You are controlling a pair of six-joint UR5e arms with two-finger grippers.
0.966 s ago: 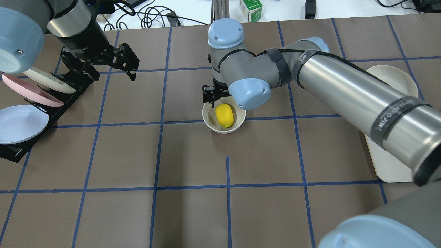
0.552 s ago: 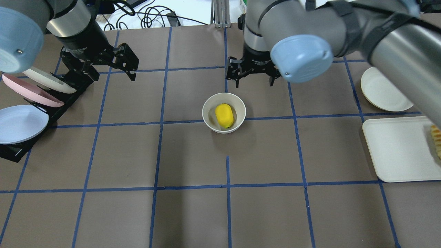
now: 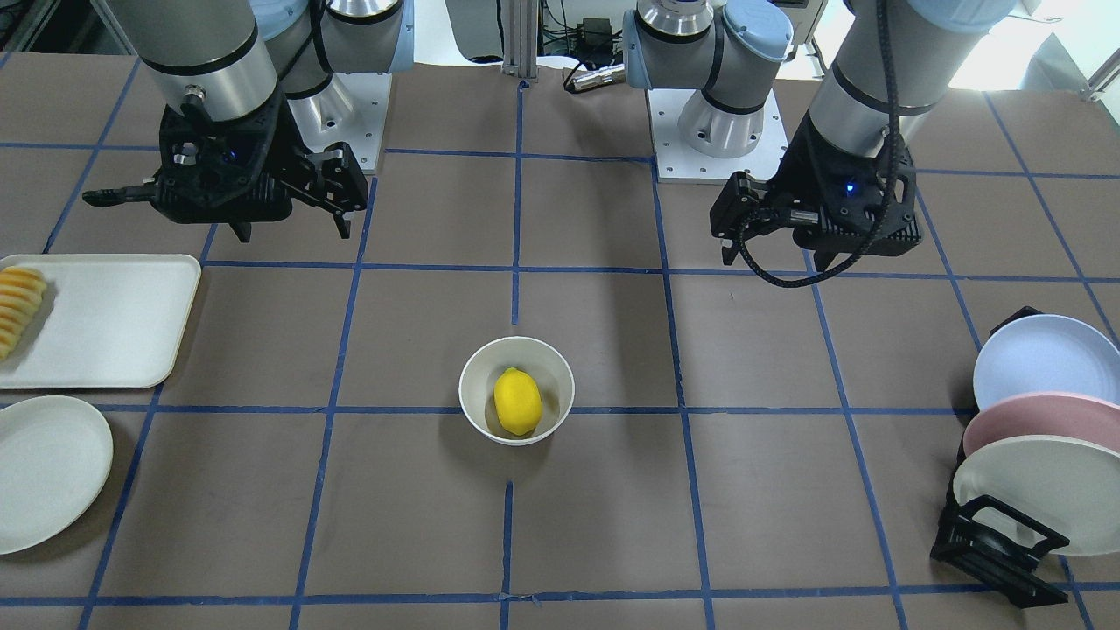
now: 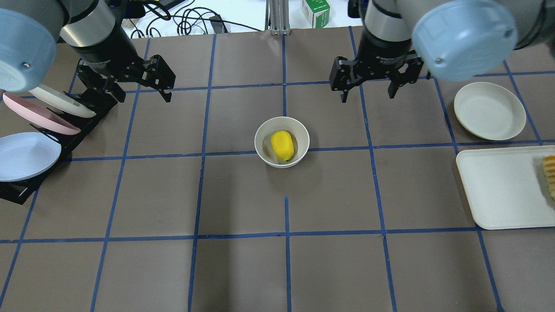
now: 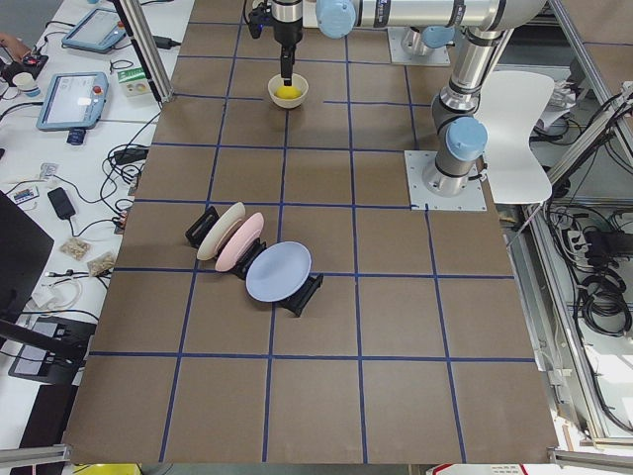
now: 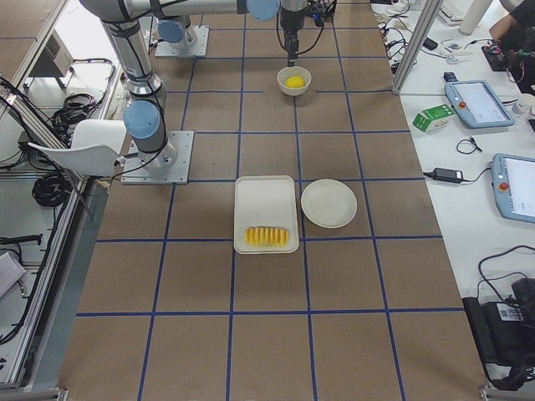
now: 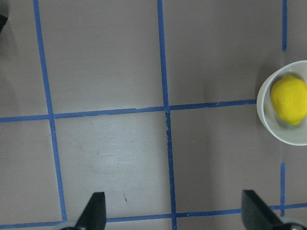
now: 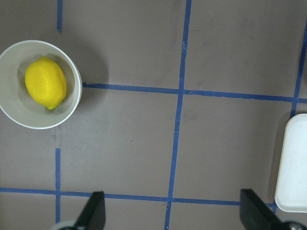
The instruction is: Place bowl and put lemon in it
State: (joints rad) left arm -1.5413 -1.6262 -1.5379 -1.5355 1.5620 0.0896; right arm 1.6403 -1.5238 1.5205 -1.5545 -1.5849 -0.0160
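Observation:
The off-white bowl (image 4: 259, 139) stands upright near the table's middle with the yellow lemon (image 4: 282, 145) lying inside it. Both also show in the front-facing view, bowl (image 3: 469, 393) and lemon (image 3: 516, 402). My right gripper (image 4: 367, 98) is open and empty, raised behind and to the right of the bowl. In its wrist view the bowl (image 8: 14, 103) and lemon (image 8: 45, 83) are at upper left. My left gripper (image 4: 144, 98) is open and empty, raised far left of the bowl. Its wrist view shows the lemon (image 7: 289, 98) at the right edge.
A black rack (image 4: 17, 190) with blue, pink and cream plates stands at the left edge. A flat off-white plate (image 4: 490, 111) and a white tray (image 4: 498, 190) holding sliced yellow-orange food (image 4: 549, 173) lie at the right. A green box (image 4: 315, 12) sits beyond the table's far edge.
My right gripper has risen from the bowl and drawn back to the right, empty. The lemon stays in the bowl. The left arm has not moved.

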